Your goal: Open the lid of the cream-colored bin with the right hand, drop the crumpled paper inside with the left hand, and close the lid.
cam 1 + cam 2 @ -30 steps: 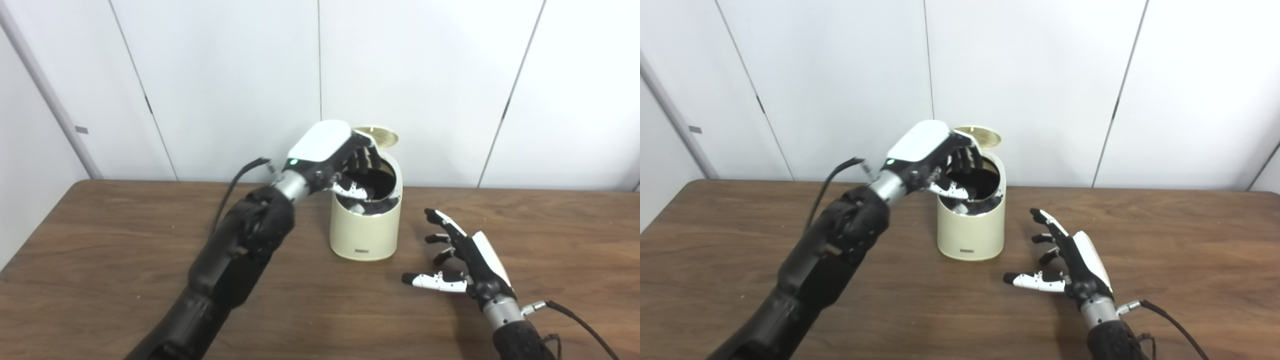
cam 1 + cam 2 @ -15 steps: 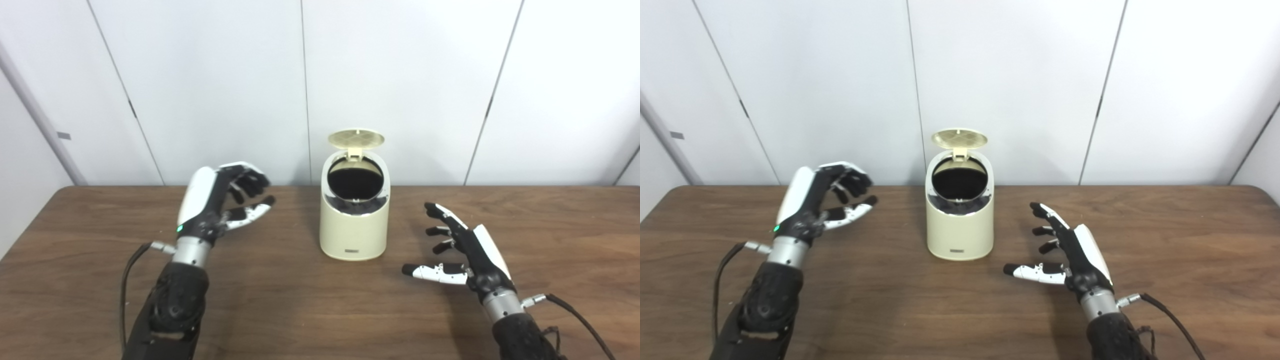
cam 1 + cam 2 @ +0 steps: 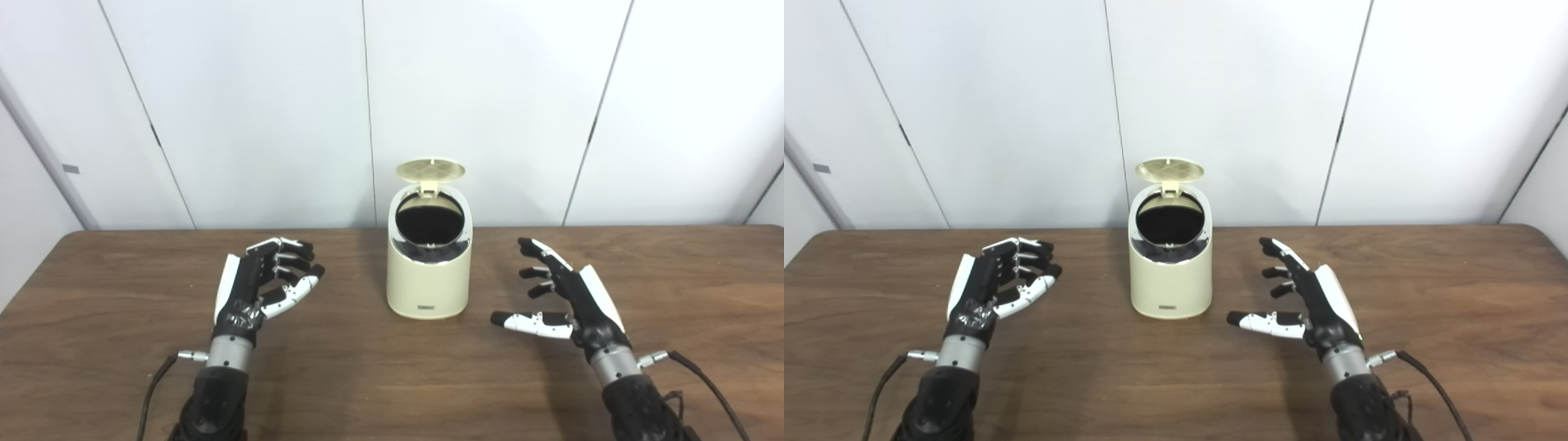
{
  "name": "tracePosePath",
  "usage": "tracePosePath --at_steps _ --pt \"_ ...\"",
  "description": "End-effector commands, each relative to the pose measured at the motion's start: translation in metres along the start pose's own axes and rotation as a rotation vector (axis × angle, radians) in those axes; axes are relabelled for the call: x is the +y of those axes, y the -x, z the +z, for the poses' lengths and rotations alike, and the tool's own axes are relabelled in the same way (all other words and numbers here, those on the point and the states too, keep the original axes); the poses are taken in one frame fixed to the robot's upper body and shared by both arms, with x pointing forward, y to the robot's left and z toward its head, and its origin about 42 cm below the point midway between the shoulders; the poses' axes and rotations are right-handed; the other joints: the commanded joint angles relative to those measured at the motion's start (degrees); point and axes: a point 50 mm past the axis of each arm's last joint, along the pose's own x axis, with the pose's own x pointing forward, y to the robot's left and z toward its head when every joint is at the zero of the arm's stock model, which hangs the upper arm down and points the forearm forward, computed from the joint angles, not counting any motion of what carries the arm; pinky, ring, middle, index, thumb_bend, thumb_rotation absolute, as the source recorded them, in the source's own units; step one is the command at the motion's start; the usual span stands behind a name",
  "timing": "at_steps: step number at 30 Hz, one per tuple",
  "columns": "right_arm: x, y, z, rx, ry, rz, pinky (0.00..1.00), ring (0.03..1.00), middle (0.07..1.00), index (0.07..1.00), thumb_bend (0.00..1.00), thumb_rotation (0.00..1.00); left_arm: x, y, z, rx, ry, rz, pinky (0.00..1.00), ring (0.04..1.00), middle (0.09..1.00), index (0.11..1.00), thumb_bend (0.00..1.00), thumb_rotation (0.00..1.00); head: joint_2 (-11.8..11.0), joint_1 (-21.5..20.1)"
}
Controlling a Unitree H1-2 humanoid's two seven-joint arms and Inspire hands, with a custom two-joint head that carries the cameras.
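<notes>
Your empty, half-curled left hand (image 3: 254,288) and spread right hand (image 3: 566,300) flank the cream-colored bin (image 3: 429,282), lid (image 3: 430,169) raised, near the table's (image 3: 367,380) far edge.

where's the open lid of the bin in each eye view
Left eye view: the lid stands raised just right of centre, above the bin's dark opening.
Right eye view: the lid sits almost at centre.
Shared landmark: the vertical wall seam just left of the lid.

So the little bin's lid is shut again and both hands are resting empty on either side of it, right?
Not quite: the lid is up, the cream bin open, as the left eye view shows. Both the left hand and right hand are empty, either side.
</notes>
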Motion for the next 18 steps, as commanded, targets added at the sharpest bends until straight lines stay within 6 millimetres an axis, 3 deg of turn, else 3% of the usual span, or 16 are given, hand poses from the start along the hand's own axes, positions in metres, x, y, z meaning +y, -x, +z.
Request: tracePosePath --at_steps 1,8,11,18 --pt "-0.019 -0.023 0.028 -0.133 0.033 -0.018 0.62 0.771 0.879 0.876 0.73 0.32 -0.001 -0.006 0.009 -0.061 0.015 0.000 0.47 0.588 0.684 0.498 0.51 0.07 -0.76 -0.77" --pt "-0.035 -0.046 0.052 -0.183 0.091 -0.004 0.69 0.805 0.881 0.881 0.77 0.30 -0.006 0.003 -0.003 -0.039 0.008 -0.010 0.46 0.589 0.682 0.498 0.51 0.06 -3.36 -1.65" --pt "-0.044 -0.058 0.063 -0.214 0.157 -0.009 0.67 0.795 0.875 0.896 0.80 0.34 -0.008 0.006 -0.008 -0.026 -0.004 -0.016 0.48 0.595 0.684 0.498 0.51 0.06 -4.29 -1.83" --pt "-0.060 -0.077 0.087 -0.253 0.215 -0.001 0.68 0.812 0.876 0.896 0.82 0.37 -0.011 0.008 -0.013 -0.015 -0.009 -0.025 0.50 0.601 0.687 0.497 0.51 0.05 -4.91 -1.88"
